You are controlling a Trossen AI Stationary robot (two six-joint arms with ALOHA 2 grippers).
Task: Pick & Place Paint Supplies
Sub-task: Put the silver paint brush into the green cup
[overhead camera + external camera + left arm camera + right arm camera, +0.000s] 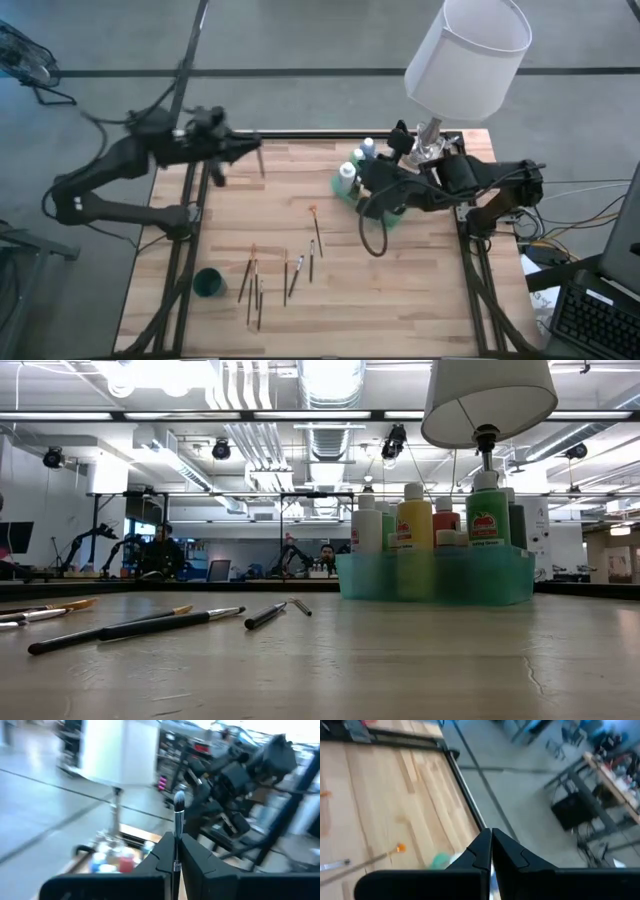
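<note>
My left gripper (253,148) hangs high over the table's far left part, shut on a thin brush (262,162) whose pale bristle tip (178,802) stands past the fingertips. Several more brushes (256,282) lie flat on the wood near the middle and front. Paint bottles (487,520) with white caps stand upright in a translucent green tray (435,575) at the far right. My right gripper (368,192) is above the tray's left end, fingers shut (491,837). Whether it has anything between them does not show. My left gripper pinches the brush's thin handle (176,829) between its two fingers, which reach in level from the table's left. The brush is lifted clear of the table, and its bristle end sticks out beyond the fingertips.
A small dark green cup (208,283) stands near the front left. A lamp with a white shade (468,55) rises behind the tray at the far right. A black cable loop (375,238) hangs from my right arm. An orange-tipped brush (314,222) lies mid-table.
</note>
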